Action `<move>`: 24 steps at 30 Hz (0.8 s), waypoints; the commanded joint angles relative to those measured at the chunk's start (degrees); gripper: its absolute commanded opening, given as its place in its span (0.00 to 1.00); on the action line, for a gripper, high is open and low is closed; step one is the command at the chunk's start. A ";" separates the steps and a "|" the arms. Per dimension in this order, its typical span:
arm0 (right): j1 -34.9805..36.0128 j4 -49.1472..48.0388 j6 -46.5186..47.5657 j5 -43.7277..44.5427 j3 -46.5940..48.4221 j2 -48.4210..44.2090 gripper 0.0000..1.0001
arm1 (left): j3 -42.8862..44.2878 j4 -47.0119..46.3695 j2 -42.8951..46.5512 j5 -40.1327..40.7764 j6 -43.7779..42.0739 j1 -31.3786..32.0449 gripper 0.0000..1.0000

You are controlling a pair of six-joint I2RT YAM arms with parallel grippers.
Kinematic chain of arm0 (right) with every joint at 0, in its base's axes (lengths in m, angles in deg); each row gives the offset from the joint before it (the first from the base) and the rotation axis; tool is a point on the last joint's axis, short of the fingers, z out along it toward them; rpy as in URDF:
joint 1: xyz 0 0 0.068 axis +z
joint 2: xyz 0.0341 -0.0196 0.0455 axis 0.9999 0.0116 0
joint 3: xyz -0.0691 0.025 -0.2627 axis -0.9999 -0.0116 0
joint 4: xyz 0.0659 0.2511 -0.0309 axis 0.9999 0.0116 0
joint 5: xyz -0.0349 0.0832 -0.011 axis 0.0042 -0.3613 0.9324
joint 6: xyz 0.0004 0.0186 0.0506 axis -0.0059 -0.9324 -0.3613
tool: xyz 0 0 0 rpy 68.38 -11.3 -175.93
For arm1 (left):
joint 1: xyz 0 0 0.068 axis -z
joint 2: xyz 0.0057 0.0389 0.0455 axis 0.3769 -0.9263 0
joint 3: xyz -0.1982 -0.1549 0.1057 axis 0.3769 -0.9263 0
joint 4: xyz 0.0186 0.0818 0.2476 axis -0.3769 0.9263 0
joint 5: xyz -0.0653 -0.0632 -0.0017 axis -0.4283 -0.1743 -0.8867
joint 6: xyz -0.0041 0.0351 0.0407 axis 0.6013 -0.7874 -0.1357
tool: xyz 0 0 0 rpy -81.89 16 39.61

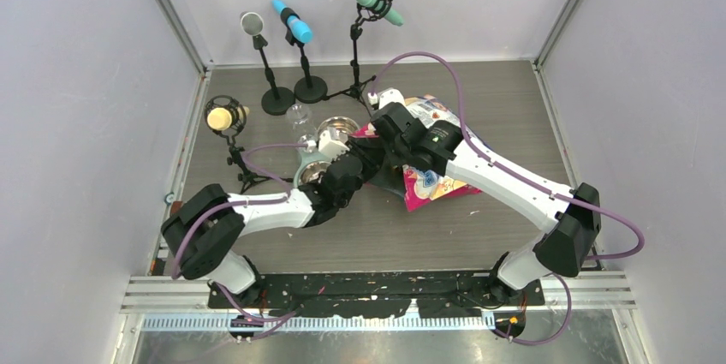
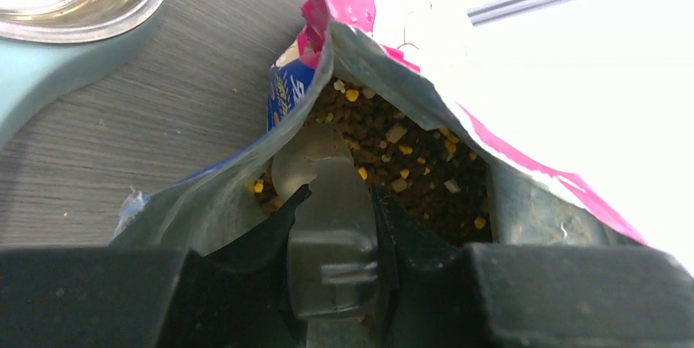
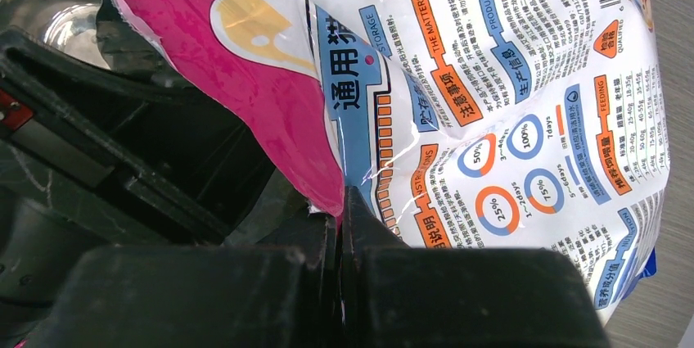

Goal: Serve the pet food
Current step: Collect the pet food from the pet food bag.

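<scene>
The left gripper (image 2: pixel 335 221) grasps the handle of the clear scoop (image 2: pixel 304 160). It is best to push the bowl lower and deeper, then tilt it up. The kibble (image 2: pixel 417 176) lies just ahead of the bowl, inside the bag (image 2: pixel 385 53). The right gripper (image 3: pixel 341 209) is clenched on the bag's edge.

Scoop (image 2: pixel 321 176) inside the bag (image 2: pixel 385 49), against the kibble (image 2: pixel 413 180); feeder (image 2: pixel 41 78) just left, both on the table (image 2: pixel 188 94)

The table (image 1: pixel 385 235) is viewed from above and behind (arm bases (image 1: pixel 205 244) at bottom). The pet food bag (image 3: pixel 507 102) is framed closely by both wrist cameras and shared by all views.
</scene>
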 commanded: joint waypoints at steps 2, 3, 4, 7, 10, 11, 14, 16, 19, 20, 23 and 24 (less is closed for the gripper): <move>0.20 1.32 -1.99 -1.43 1.87 -2.28 0.05 | 2.03 -7.11 -4.14 2.60 4.82 0.38 0.00; 0.03 1.33 -1.97 -1.63 1.79 -2.39 0.05 | 1.55 -8.70 -4.67 2.29 6.60 0.38 0.00; -0.36 1.29 -2.00 -2.18 1.78 -2.49 0.05 | 0.72 -11.06 -5.26 1.88 9.00 0.30 0.00; -1.58 1.23 -2.38 -3.45 1.69 -2.69 0.05 | -1.24 -18.32 -5.42 1.14 13.67 0.20 0.00; -4.28 1.20 -3.23 -5.89 1.54 -3.16 0.05 | -0.81 -16.30 -2.53 0.38 13.34 0.12 0.00; -5.68 1.18 -3.49 -6.50 1.48 -3.72 0.05 | -1.16 -16.31 -1.86 0.35 13.51 0.05 0.00; -8.48 0.82 -3.48 -9.73 1.40 -4.81 0.05 | -2.00 -19.24 -1.02 -0.33 13.49 -0.40 0.00; -10.57 0.88 -3.09 -11.52 1.72 -5.51 0.05 | -2.15 -19.90 -0.73 -2.67 13.02 -1.30 0.00; -13.13 1.12 -2.15 -12.15 1.81 -6.81 0.05 | -4.63 -27.45 -1.52 -6.40 15.27 -3.11 0.00; -13.62 1.24 -1.70 -12.22 1.84 -7.07 0.05 | -5.42 -30.20 -1.80 -7.51 15.62 -3.71 0.00; -15.13 1.10 -0.98 -12.56 1.28 -8.17 0.05 | -6.26 -30.03 -0.68 -9.25 16.36 -4.60 0.00; -15.37 0.94 -0.84 -12.60 1.03 -8.28 0.05 | -6.29 -28.59 0.02 -9.39 16.24 -4.63 0.00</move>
